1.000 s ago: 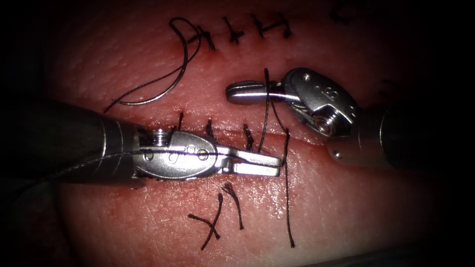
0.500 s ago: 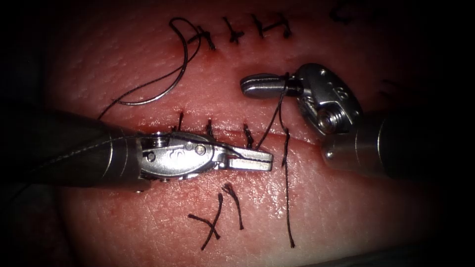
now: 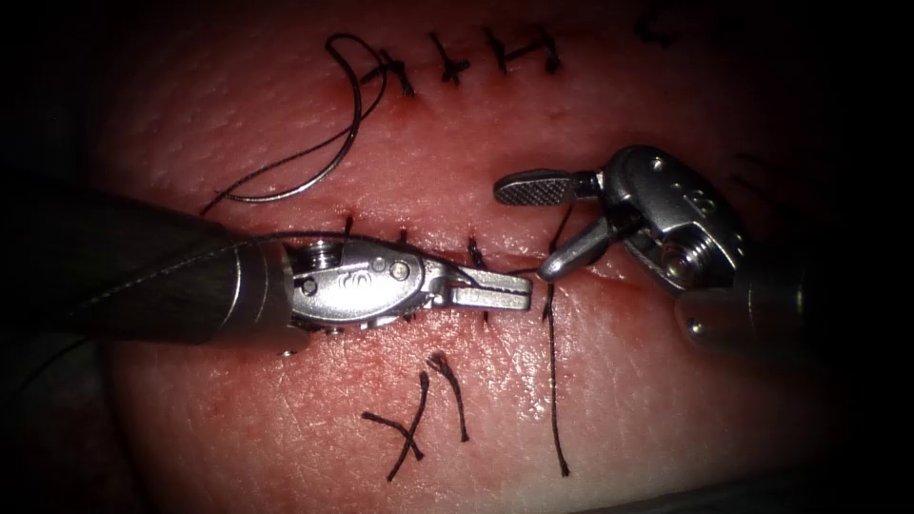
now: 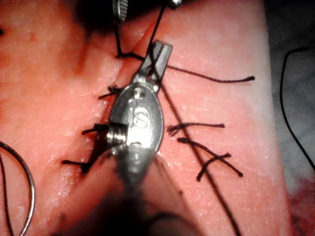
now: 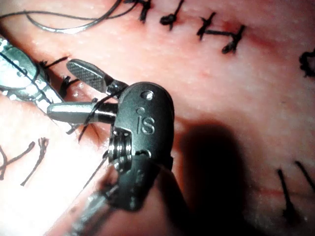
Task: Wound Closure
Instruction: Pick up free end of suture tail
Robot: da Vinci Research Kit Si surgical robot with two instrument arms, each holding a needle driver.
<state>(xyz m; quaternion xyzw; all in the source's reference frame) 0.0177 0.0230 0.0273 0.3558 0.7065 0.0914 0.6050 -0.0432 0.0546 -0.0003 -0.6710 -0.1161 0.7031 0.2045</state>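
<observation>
Left hand (image 3: 505,290) grips limp thread (image 3: 551,381) at the cut; right hand (image 3: 533,228) gapes, empty; stiff needle (image 3: 314,181) lies free, best gripped mid-curve

Left end effector (image 4: 156,59) housing: "S". Right end effector (image 5: 81,91) housing: "iS".

Bench surface (image 4: 293,22) — dark, flat.
</observation>
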